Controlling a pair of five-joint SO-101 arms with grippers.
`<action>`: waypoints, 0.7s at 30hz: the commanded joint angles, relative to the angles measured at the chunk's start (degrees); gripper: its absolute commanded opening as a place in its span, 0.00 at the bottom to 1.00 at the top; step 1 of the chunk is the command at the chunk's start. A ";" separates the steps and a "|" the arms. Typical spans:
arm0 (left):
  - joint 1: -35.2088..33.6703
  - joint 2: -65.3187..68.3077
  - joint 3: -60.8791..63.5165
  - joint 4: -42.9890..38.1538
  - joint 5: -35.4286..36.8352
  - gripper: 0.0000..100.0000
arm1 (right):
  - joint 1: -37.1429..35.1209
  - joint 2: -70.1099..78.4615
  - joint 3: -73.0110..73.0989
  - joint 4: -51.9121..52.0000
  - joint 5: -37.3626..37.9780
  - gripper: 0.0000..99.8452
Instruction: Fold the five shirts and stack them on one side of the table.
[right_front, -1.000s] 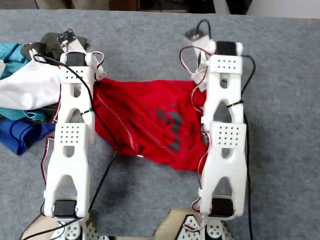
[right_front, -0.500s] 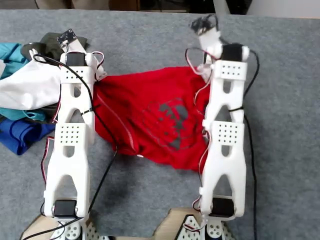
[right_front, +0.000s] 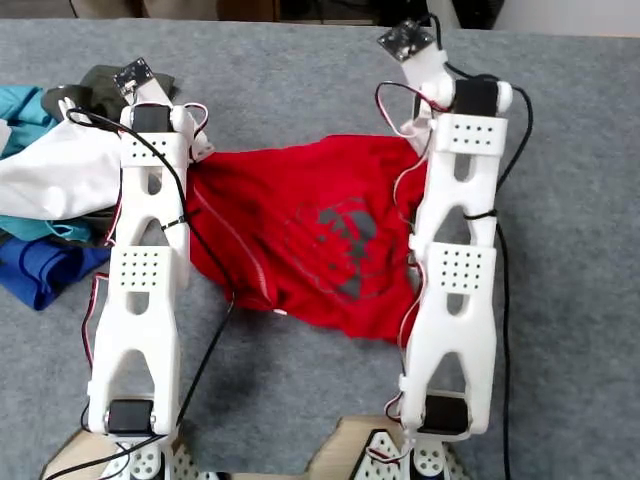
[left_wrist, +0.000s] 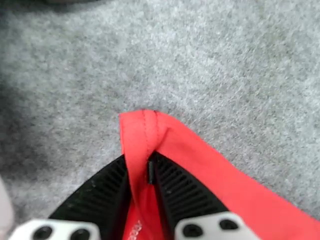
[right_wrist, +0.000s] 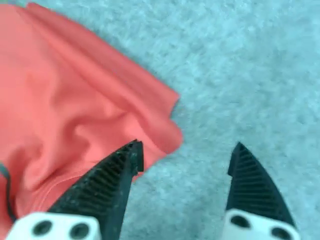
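Red shirt (right_front: 300, 240) lies rumpled mid-frame on the grey desk (right_front: 560, 200) between the arms, looks light and limp, best pinched at hemmed corners: left end effector (left_wrist: 147, 172) clamps one hem fold, right end effector (right_wrist: 187, 147) hangs wide and empty over another corner.

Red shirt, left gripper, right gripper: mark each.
red shirt (right_front: 280, 210), high view, chest fabric beside the print.
left gripper (left_wrist: 139, 159), left wrist view, between tips pinching the hem.
right gripper (right_wrist: 188, 147), right wrist view, gap between open tips.
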 joint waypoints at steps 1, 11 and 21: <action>0.09 -1.10 -2.64 -0.79 -0.44 0.02 | -3.38 -5.58 5.49 1.14 -0.97 0.21; 0.09 -1.10 -2.64 -0.79 -0.44 0.02 | -5.85 -5.76 32.75 1.14 -3.16 0.03; 0.09 -1.10 -2.64 -0.88 -0.44 0.02 | -6.02 -20.97 60.09 -0.09 -2.81 0.01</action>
